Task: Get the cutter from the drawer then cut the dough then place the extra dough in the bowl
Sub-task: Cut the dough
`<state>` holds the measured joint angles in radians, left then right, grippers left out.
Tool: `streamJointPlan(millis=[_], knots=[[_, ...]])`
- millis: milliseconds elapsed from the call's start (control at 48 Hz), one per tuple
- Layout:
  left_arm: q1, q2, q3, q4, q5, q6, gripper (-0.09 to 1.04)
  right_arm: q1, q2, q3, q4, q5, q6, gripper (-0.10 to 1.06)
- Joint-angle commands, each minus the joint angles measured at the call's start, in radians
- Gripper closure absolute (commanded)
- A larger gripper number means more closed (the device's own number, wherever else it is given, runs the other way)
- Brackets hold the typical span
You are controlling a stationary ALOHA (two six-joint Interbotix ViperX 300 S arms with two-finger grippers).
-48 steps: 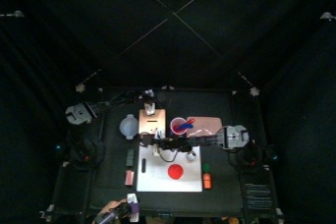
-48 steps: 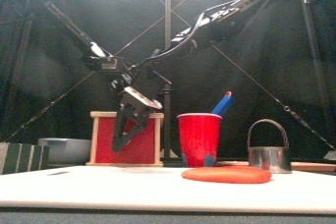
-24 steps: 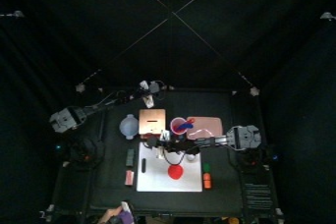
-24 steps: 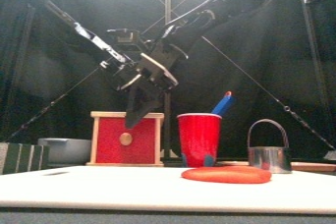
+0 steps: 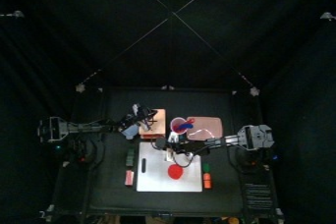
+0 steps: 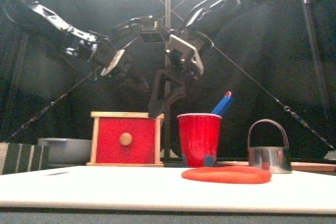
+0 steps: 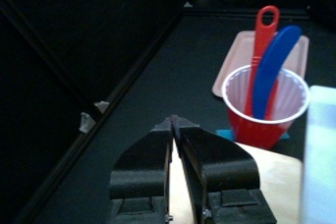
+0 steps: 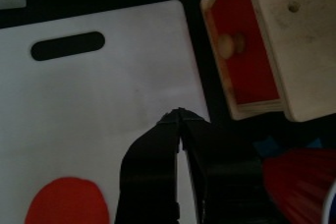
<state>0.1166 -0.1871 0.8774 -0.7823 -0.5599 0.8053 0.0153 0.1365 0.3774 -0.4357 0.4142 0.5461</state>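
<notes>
Farthest left, a blue-grey bowl (image 6: 59,149) sits low on the black table (image 5: 105,184). Beside it stands the pale wooden box (image 6: 128,138), its red drawer front (image 6: 126,139) and round knob facing the open side of the booth. The left gripper (image 7: 175,128) hangs high above the box with its two jaws pressed together on nothing. From its wrist camera, the box top lies directly beneath the tips.

The right gripper (image 8: 180,118) reaches in past the middle and points downward. It is poised in the air just above the box's front edge, by the back of the white cutting board (image 6: 144,187). Its jaws are also closed, with nothing between them.

Next along stands the red cup (image 6: 201,140), holding a blue toy knife (image 7: 272,69) and a red toy knife (image 7: 266,29). A flat pink tray (image 7: 241,63) lies beside it. In front of the cup, a flat disc of red dough (image 6: 227,174) rests whole on the board.

Farthest right, the round metal cutter (image 6: 269,155) stands upright with its wire handle arching over it. It is just beyond the dough and well apart from both grippers.
</notes>
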Motion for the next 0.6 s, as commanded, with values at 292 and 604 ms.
streamJointPlan(millis=[292, 604], knots=[[-0.273, 0.155, -0.023, 0.051, -0.117, -0.261, 0.44, -0.002, -0.230, 0.104, 0.054, 0.092, -0.005, 0.82], [-0.273, 0.281, 0.009, 0.393, -0.339, -0.630, 0.44, -0.011, -0.319, 0.183, 0.127, 0.147, 0.000, 0.71]])
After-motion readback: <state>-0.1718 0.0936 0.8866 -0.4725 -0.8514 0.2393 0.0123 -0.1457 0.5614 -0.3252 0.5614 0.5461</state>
